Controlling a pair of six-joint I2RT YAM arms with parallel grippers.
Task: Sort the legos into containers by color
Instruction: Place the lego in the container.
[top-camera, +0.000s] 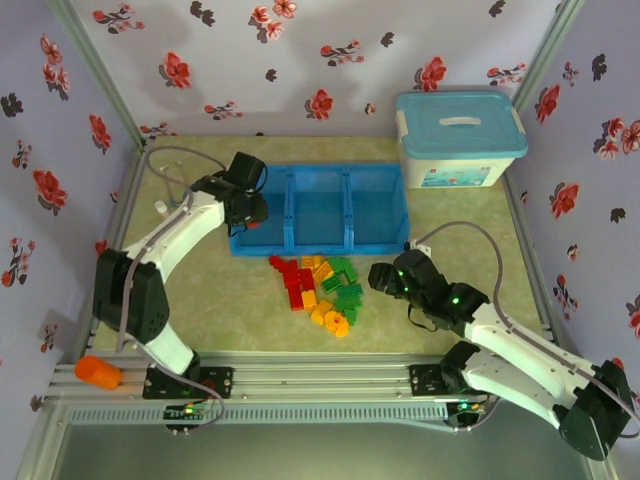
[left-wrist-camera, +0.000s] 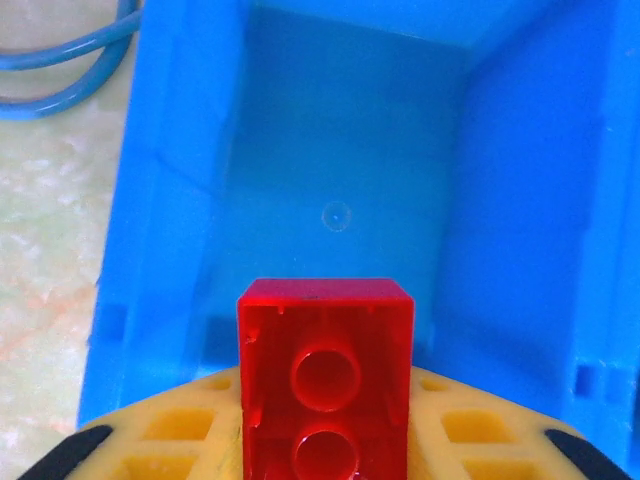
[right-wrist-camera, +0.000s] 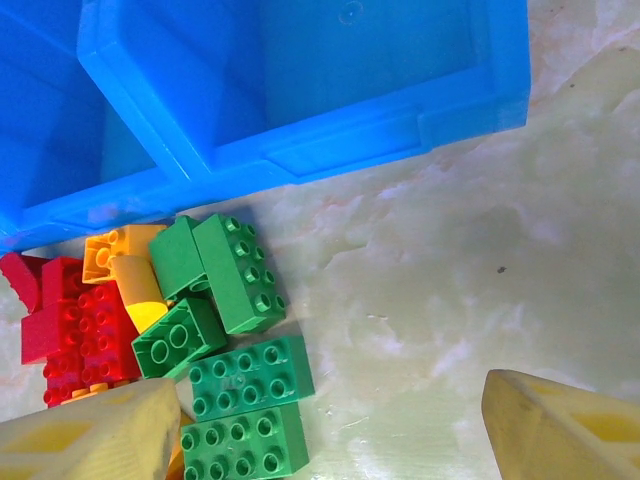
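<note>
My left claw (top-camera: 246, 208) is clenched on a red brick (left-wrist-camera: 326, 370). It holds the brick above the left compartment (left-wrist-camera: 340, 150) of the blue tray (top-camera: 320, 250). My right claw (top-camera: 384, 276) is released, jaws wide apart, low over the table (top-camera: 230, 300) just right of the pile (top-camera: 322, 290). The pile, of red, yellow and green bricks, lies on the table close against the tray's near wall.
</note>
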